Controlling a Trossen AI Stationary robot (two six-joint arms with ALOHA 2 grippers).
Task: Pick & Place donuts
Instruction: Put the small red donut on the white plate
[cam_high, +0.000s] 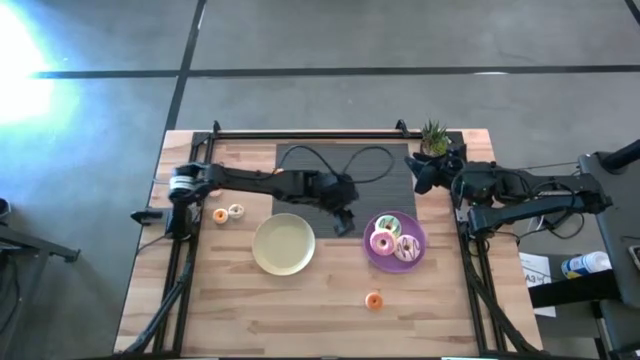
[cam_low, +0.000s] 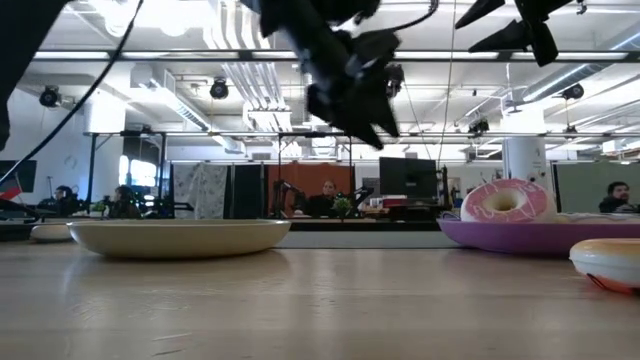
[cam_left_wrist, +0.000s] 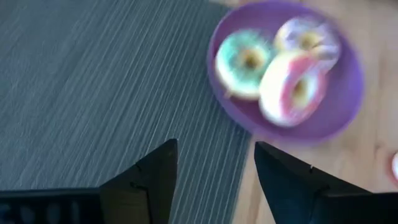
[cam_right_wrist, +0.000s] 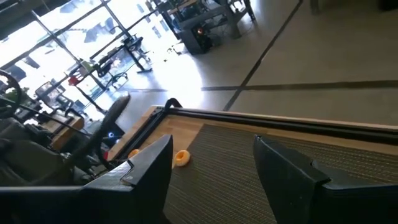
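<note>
The left gripper (cam_high: 345, 226) hung with jaws apart and empty beside the purple plate (cam_high: 417, 258), which held three donuts (cam_high: 383, 242). A careless descent could have clipped the plate's rim and shifted it. The right gripper (cam_high: 424, 178), jaws also apart, waited at the surface's far edge.

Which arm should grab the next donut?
Left, probably. The left gripper is open, empty, out mid-table between the cream plate and purple plate. The right gripper waits at the far edge.
</note>
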